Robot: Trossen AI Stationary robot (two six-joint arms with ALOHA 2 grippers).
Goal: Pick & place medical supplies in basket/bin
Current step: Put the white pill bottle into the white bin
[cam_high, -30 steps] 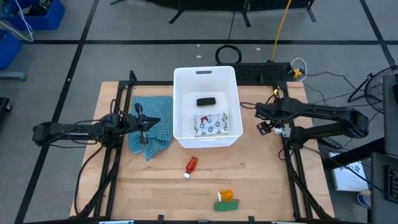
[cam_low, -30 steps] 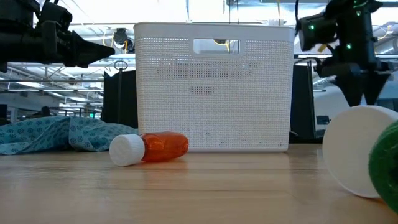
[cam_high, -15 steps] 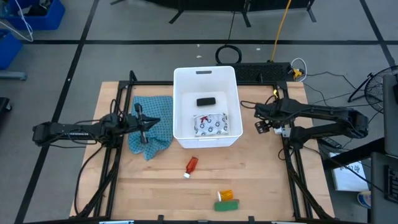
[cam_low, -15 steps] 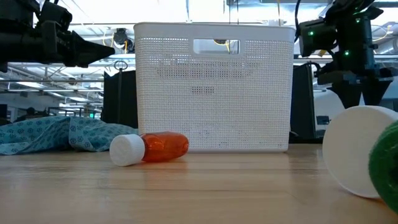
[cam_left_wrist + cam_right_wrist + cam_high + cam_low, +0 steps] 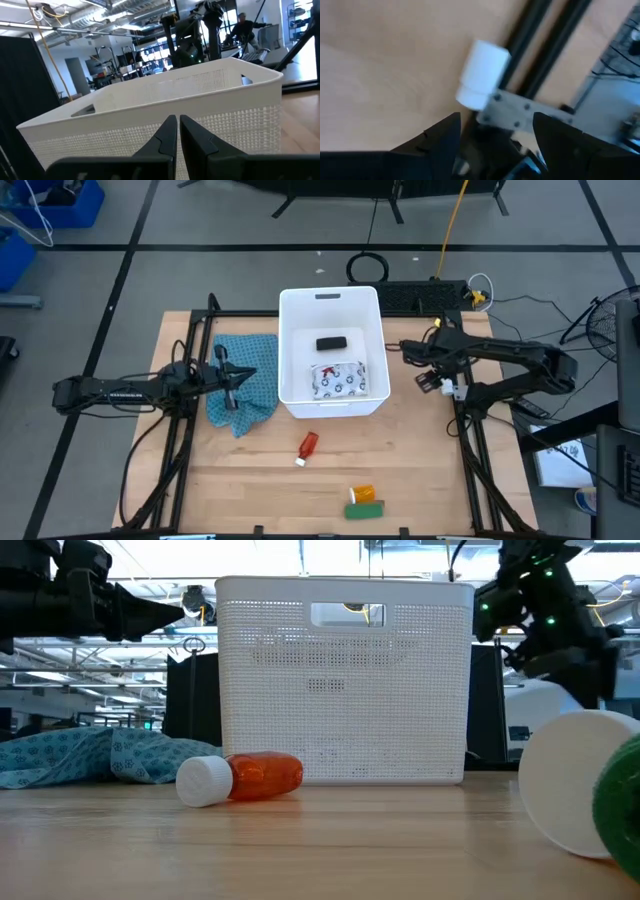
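White bottle by the right gripper next up; red bottle lying alone on open wood.

Red bottle with white cap (image 5: 308,446) lies on its side just near of the white tub (image 5: 300,406); likely light, rigid, prone to roll, so grip across the body. Clear table all round. Right gripper (image 5: 428,379), right of tub, fingers wide, empty. Left gripper (image 5: 231,391) pinched closed over teal cloth (image 5: 262,380).

Crumpled teal checked cloth (image 5: 243,383) on wooden table (image 5: 420,470); blue crates (image 5: 40,220) beyond
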